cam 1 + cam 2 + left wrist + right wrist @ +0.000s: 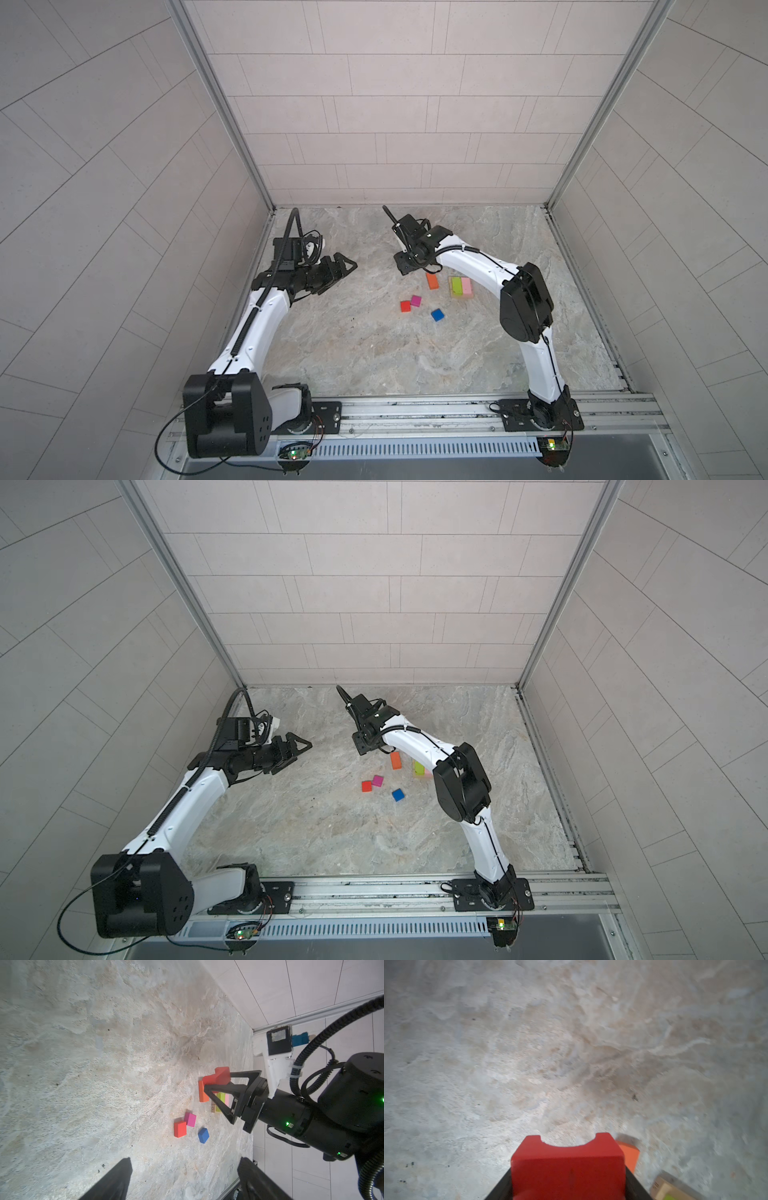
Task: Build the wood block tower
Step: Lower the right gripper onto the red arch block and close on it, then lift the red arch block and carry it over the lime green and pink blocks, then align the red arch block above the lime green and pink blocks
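Observation:
My right gripper (569,1184) is shut on the red notched piece (569,1165), held just above the floor, close to the orange oblong (432,281); the wrist hides the piece in both top views. The wood block tower stands as a low pile: lime (456,286) and pink (466,286) oblongs side by side on tan bars (214,1108). Loose on the floor lie a red cube (405,306), a magenta cube (416,301) and a blue cube (437,315). My left gripper (345,266) hovers open at the left, well away from the blocks.
The marble floor (353,353) is boxed in by tiled walls at the back and both sides. The right arm's elbow (525,303) hangs just right of the pile. A metal rail (415,409) runs along the front.

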`<state>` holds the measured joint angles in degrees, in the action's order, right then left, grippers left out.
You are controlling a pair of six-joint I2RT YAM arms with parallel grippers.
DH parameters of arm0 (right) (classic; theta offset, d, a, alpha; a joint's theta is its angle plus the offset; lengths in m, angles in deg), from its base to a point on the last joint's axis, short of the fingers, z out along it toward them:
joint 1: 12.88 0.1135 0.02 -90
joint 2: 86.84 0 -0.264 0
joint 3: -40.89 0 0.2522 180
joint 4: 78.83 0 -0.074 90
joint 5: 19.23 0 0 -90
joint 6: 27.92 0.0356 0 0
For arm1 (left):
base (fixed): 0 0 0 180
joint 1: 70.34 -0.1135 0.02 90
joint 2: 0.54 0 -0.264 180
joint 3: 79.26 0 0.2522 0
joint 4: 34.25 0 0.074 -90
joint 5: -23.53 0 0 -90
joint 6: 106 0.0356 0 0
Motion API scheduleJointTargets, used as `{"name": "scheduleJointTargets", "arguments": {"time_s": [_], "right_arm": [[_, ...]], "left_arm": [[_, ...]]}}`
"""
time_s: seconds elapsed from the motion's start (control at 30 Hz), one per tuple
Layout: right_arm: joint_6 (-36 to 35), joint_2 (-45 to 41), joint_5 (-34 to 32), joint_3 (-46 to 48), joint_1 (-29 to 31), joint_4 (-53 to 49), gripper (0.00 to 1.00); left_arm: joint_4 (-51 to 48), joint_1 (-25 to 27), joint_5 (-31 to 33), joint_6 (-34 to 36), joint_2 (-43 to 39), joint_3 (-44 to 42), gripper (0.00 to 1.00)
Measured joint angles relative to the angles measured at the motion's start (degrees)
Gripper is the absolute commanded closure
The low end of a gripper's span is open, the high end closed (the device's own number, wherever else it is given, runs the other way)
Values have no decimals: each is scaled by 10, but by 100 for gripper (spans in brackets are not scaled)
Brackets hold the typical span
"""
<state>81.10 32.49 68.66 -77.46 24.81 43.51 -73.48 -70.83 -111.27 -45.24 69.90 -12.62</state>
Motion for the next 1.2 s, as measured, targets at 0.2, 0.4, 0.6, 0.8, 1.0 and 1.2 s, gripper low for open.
{"name": "scheduleJointTargets", "arguments": {"time_s": [0.2,0.4,0.6,0.8,1.0,1.2], "right_arm": [[50,-84,-31,115,-22,11,42],[90,-153,-53,206,-44,25,42],[122,-205,-70,276,-66,39,42],[143,-235,-76,322,-84,58,42],[156,-242,-76,356,-96,78,43],[160,-242,-73,382,-103,105,43]], "left_arm": [[2,36,-11,-4,1,0,13],[2,48,-16,-3,2,0,13],[2,48,-16,-3,2,0,13],[2,48,-17,-3,2,0,13],[2,48,-17,-3,2,0,13],[2,48,-17,-3,2,0,13]]}}
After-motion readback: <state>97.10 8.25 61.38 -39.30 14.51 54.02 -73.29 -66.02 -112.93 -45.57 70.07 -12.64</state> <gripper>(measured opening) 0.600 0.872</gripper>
